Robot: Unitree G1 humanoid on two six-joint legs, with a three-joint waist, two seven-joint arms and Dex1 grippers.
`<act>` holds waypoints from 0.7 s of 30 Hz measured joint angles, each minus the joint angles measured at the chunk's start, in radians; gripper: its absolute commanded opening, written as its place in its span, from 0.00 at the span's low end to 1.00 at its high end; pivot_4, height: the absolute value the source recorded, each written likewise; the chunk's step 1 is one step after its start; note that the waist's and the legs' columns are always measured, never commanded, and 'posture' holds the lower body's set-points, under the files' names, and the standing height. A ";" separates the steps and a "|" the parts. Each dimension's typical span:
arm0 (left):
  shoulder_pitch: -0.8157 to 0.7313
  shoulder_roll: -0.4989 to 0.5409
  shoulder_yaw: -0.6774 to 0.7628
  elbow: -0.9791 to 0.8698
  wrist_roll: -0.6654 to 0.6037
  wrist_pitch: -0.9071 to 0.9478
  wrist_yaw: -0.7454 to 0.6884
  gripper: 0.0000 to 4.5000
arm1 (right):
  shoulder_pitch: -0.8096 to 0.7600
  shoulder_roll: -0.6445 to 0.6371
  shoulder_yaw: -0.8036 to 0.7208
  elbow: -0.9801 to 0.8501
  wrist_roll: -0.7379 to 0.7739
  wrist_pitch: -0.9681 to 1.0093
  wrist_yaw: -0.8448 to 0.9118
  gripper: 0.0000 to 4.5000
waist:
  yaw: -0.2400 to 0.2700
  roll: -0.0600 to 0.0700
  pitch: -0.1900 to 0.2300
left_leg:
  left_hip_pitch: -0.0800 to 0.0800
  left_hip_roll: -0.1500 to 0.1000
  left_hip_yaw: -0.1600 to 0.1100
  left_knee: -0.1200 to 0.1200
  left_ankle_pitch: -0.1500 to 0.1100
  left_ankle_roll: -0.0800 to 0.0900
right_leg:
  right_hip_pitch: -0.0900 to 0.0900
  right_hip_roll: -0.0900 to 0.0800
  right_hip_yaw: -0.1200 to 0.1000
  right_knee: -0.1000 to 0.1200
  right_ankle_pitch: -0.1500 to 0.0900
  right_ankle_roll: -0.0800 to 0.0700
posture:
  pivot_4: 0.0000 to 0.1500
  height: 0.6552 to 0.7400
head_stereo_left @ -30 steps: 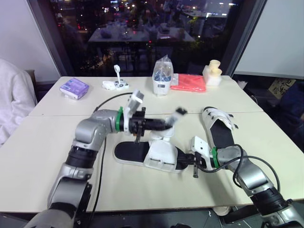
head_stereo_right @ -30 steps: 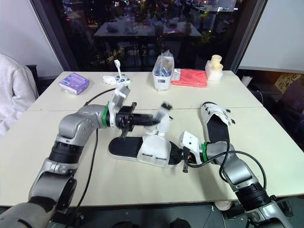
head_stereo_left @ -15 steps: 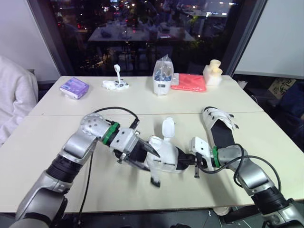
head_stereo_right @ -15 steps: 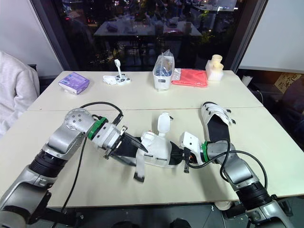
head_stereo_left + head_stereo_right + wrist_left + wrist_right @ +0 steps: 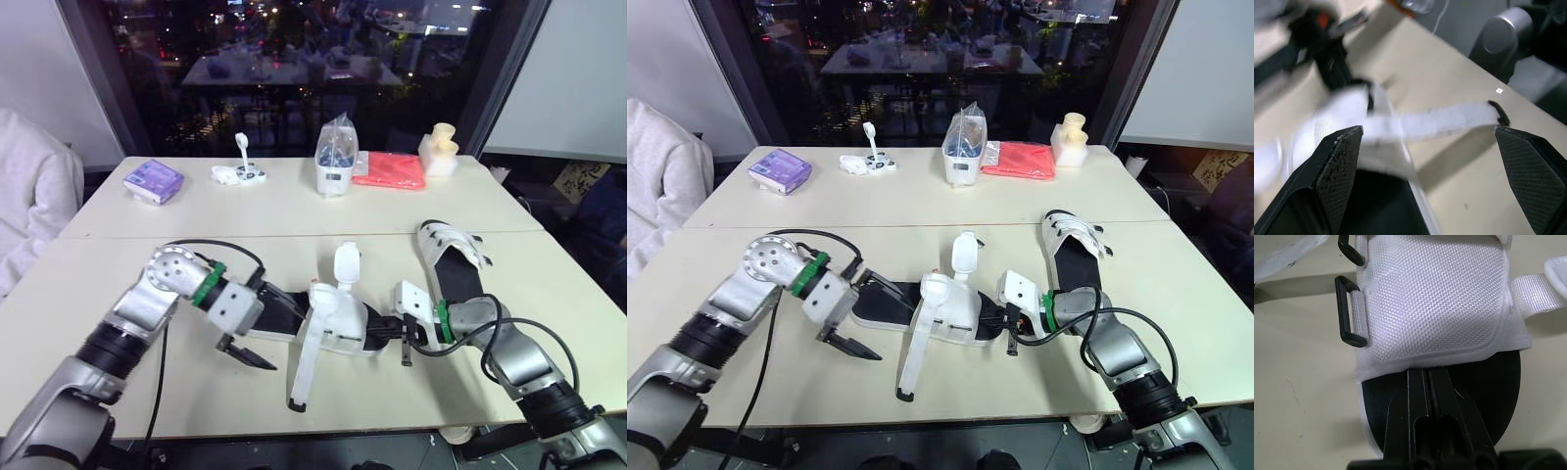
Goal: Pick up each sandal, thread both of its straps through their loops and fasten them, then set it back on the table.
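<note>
Left gripper backed off left, jaws wide and empty; strap flopped toward the near table edge. Right gripper rests shut in the sandal.

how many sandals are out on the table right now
2. The near sandal lies in the middle, its loose strap trailing toward the robot; the far sandal lies to its right, farther back. None seems hidden.
</note>
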State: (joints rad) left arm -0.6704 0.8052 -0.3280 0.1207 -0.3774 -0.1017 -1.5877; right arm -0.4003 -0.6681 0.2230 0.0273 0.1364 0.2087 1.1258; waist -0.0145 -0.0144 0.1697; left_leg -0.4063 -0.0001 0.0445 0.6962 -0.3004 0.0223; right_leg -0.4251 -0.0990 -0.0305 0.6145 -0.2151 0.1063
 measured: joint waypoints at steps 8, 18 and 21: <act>0.196 0.090 0.040 -0.218 -0.325 0.823 0.098 0.99 | -0.017 0.002 -0.002 0.031 0.004 0.000 0.011 0.00 | 0.004 0.000 0.000 | 0.000 0.001 -0.001 0.001 0.000 0.000 | 0.001 0.001 0.000 0.001 -0.002 0.000 | 1.00 1.00; 0.224 -0.115 0.024 -0.179 -0.286 0.949 0.290 0.99 | -0.021 0.009 0.000 0.036 0.005 0.003 0.011 0.00 | 0.004 0.000 0.000 | 0.001 0.001 -0.001 0.002 0.000 0.000 | 0.001 0.002 0.001 0.001 -0.001 0.000 | 1.00 1.00; 0.224 -0.144 0.019 -0.154 -0.265 0.949 0.301 0.99 | -0.021 0.009 0.001 0.034 0.005 0.004 0.011 0.00 | 0.004 0.000 0.000 | 0.001 0.001 -0.001 0.002 0.000 0.000 | 0.001 0.002 0.001 0.001 -0.001 0.000 | 1.00 1.00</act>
State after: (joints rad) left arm -0.4467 0.6608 -0.3089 -0.0332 -0.6425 0.8477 -1.2863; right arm -0.4214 -0.6586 0.2237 0.0618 0.1410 0.2123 1.1364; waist -0.0108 -0.0145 0.1697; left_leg -0.4057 0.0008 0.0431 0.6980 -0.3003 0.0222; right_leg -0.4238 -0.0974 -0.0300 0.6151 -0.2166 0.1059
